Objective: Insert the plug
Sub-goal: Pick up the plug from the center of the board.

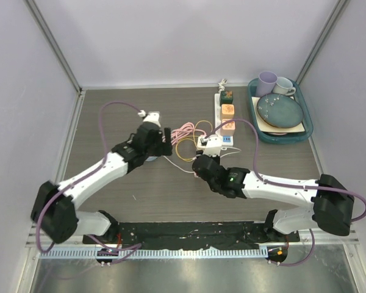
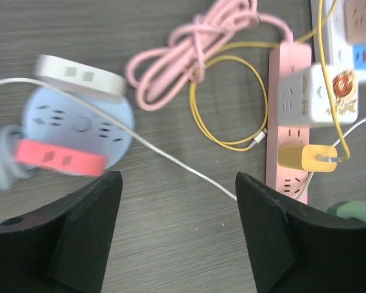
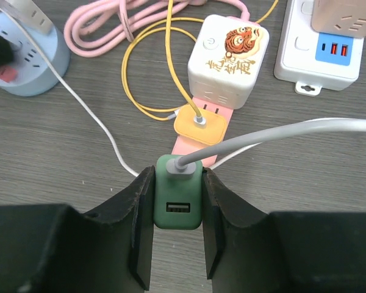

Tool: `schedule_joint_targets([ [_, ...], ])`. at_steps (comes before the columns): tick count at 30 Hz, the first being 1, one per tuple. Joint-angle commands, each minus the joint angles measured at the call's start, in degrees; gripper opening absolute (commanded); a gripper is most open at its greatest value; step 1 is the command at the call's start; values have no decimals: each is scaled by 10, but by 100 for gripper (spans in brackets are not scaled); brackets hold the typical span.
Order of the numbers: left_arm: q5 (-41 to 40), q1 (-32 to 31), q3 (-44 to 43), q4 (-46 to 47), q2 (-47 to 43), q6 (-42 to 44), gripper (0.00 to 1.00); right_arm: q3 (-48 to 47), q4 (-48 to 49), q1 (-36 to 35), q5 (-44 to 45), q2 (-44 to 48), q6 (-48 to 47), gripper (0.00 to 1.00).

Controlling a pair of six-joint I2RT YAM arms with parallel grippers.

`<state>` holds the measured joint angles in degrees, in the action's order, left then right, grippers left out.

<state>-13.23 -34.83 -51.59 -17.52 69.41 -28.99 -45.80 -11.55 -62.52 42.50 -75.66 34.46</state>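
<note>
Item: green plug (image 3: 179, 210), a small USB charger block with a grey cable running out of its top.
Location of item: between the fingers of the right claw (image 3: 178, 178), just off the near end of the pink power strip (image 2: 288, 70), above the desk (image 1: 171, 195).
Right claw: pinching the green plug by its two flat sides.
Left claw (image 2: 178, 189): spread wide and holding nothing, hanging over bare desk between the round blue socket hub (image 2: 79, 125) and the pink power strip.
Strip occupancy: a white cube adapter (image 3: 229, 61) with a tiger print and a yellow charger (image 3: 200, 125) sit in the pink power strip; one socket shows free at the near end, just beside the yellow charger.
Done: the plug is picked up and brought to the near end of the strip.
Left: lining the prongs up with the free socket, pressing the plug home, letting go.
Not visible: the prongs, hidden beneath the block, but still too high to touch the socket.
Progress estimate: past halfway, insertion itself outstanding.
</note>
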Motion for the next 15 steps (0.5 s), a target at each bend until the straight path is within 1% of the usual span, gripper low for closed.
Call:
schedule_joint_targets([
  [1,-23,-61,-67,22,105,-29,72,11,50,-1,21,32,18,1],
  [2,-34,-75,-75,20,147,-27,66,12,51,-1,20,37,18,1],
  [3,-44,-79,-88,17,164,-26,63,14,54,-1,21,39,16,1],
  [5,-44,-81,-97,16,201,-28,54,23,60,-1,21,49,16,1],
  [6,-43,-81,-106,14,232,-28,52,30,68,-1,21,51,17,1],
  [8,-36,-83,-115,6,256,-33,47,34,74,-1,21,55,18,1],
  [10,-19,-88,-117,1,282,-37,46,36,75,-1,21,59,18,1],
  [15,2,-118,-101,-8,305,-60,45,39,83,-1,28,61,12,1],
])
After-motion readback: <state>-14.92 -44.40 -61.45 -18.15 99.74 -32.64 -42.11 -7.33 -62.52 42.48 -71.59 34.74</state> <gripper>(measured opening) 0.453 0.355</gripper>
